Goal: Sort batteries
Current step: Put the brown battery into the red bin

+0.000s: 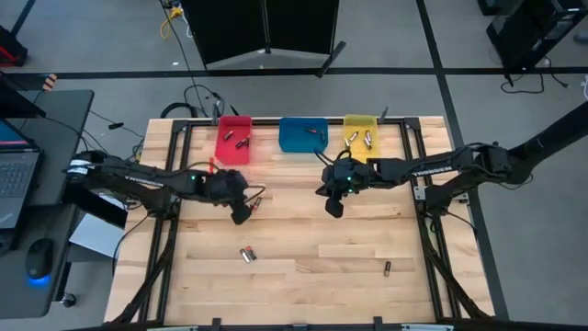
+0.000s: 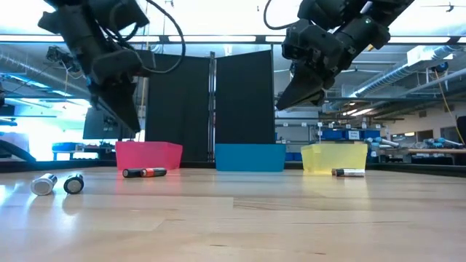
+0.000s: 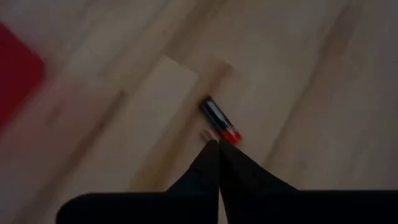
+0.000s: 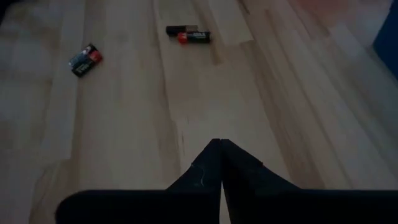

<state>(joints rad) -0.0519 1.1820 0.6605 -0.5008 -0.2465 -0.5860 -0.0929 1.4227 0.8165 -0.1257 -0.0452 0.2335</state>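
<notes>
The left gripper (image 1: 242, 217) hung above the bare wood in front of the red bin (image 1: 233, 141), its fingers (image 3: 214, 171) pressed together with nothing between them. The left wrist view showed a battery with a red end (image 3: 219, 121) lying on the table just beyond the fingertips, not gripped. By judgement, the step in hand was a pick at this cell, and the closure looked to have missed it. The next move would call for spreading the fingers, straddling the cell across its short axis, then closing again.

The right gripper (image 1: 334, 206) hovered in front of the blue bin (image 1: 302, 134), fingers also pressed together and holding nothing; it appeared to wait.

Batteries on the table: the two beside the left gripper (image 1: 256, 199), a pair side by side nearer the front edge (image 1: 246, 254), and a single cell toward the front right (image 1: 387, 268). Others lay already in the red bin, the blue bin and the yellow bin (image 1: 361, 138).

View comparison: the high view gave the layout and the bin contents, but the cells at the left gripper were specks there. The left wrist view alone showed that the cells lay outside the closed fingers. The low view showed both grippers well clear of the table (image 2: 291, 218), which the overhead view could not. The right wrist view showed the pair (image 4: 84, 60) and the two cells near the left gripper (image 4: 188, 35), all far from its own tips.
</notes>
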